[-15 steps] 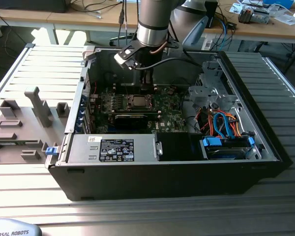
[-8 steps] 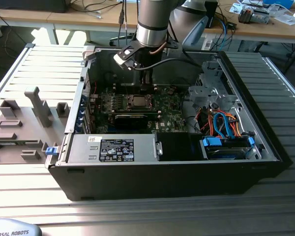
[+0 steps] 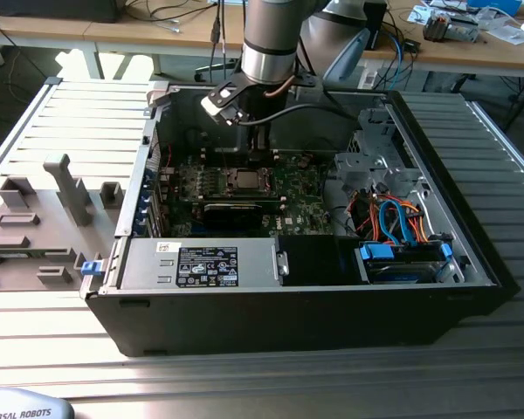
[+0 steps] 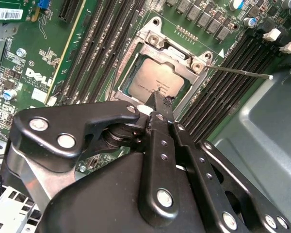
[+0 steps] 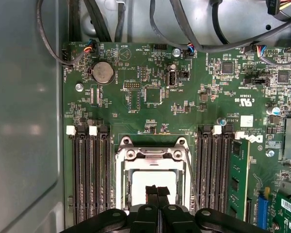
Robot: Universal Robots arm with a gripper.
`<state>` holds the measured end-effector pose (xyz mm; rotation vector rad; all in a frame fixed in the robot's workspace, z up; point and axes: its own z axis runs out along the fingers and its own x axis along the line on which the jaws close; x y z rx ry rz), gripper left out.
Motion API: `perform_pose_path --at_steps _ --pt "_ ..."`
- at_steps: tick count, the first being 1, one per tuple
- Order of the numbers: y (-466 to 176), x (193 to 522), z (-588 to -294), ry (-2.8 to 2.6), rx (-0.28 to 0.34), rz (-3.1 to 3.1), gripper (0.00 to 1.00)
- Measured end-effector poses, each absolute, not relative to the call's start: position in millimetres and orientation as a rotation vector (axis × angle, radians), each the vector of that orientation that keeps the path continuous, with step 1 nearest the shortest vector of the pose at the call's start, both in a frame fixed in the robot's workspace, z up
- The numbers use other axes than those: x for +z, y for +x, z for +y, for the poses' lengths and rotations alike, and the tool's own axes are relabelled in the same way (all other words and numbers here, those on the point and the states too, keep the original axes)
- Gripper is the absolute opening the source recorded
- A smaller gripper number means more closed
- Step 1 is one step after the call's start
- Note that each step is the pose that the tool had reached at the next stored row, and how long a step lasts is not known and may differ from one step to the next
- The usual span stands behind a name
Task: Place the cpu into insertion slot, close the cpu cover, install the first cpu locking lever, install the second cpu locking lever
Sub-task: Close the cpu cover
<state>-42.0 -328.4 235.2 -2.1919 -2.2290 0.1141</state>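
Exterior view's left: grey fixture blocks (image 3: 35, 236) on the ribbed metal desk (image 3: 70, 113); right of them, an open black computer case (image 3: 288, 323). The dull silver square cpu (image 4: 153, 77) lies in the silver-bordered insertion slot (image 5: 120, 180) under the thin silvery cpu cover (image 5: 150, 155); black fingers (image 4: 161, 141), closed and empty, are poised at the chip's edge

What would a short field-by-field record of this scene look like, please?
setting: open computer case on a slatted table
cpu: seated in the insertion slot
cpu cover: down, framing the cpu
locking lever: thin rod standing off beside the slot
gripper: fingers together, tip at the cpu's top
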Motion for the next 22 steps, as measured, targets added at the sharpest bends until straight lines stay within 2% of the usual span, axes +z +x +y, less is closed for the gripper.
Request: perform_pose_path --at_steps 22 --pt "-45.2 230.7 -328.4 -2.192 0.114 -2.229 0.11"
